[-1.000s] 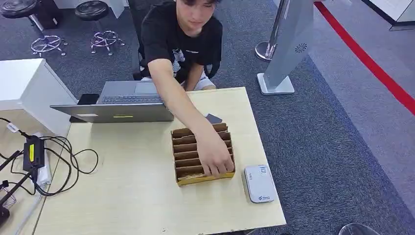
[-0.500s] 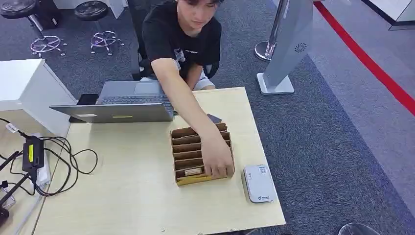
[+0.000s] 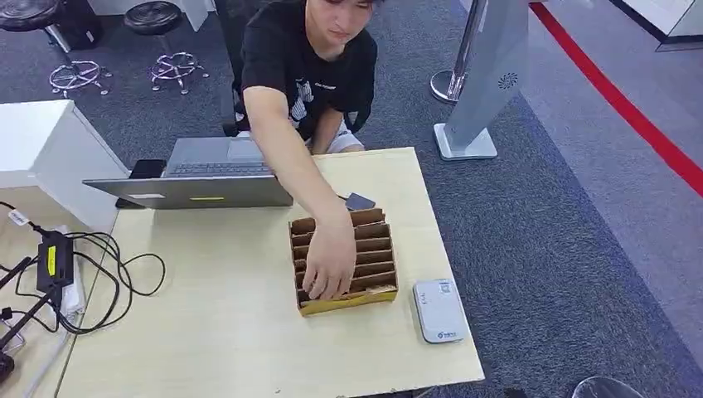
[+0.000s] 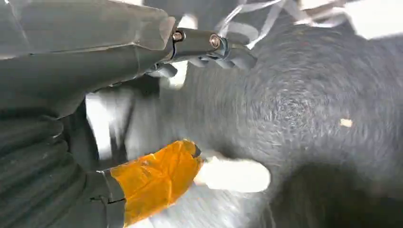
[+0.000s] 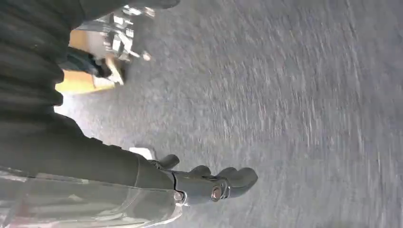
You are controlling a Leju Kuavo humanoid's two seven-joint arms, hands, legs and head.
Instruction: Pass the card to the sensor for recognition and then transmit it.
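- Person's hand [image 3: 329, 264] has shifted from the cardboard slot box's [image 3: 343, 259] sensor-side end to its opposite end; it hides any card there.
- White sensor [image 3: 438, 310] lies just beside the box.
- Left hand [image 4: 180, 90] holds nothing, fingers apart.
- Right hand [image 5: 209, 183]: fingers apart, empty.

Person's hand [image 3: 330, 259] now further left over box [image 3: 343, 260]

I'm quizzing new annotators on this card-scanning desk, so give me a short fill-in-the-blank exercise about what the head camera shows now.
1. The person's hand reaches into the slotted cardboard ____.
2. The white card reader lies on the wooden table to the ____ of the cardboard box, as the head view shows it.
3. An open grey ____ sits at the table's far edge, in front of the person.

Missing words: box; right; laptop
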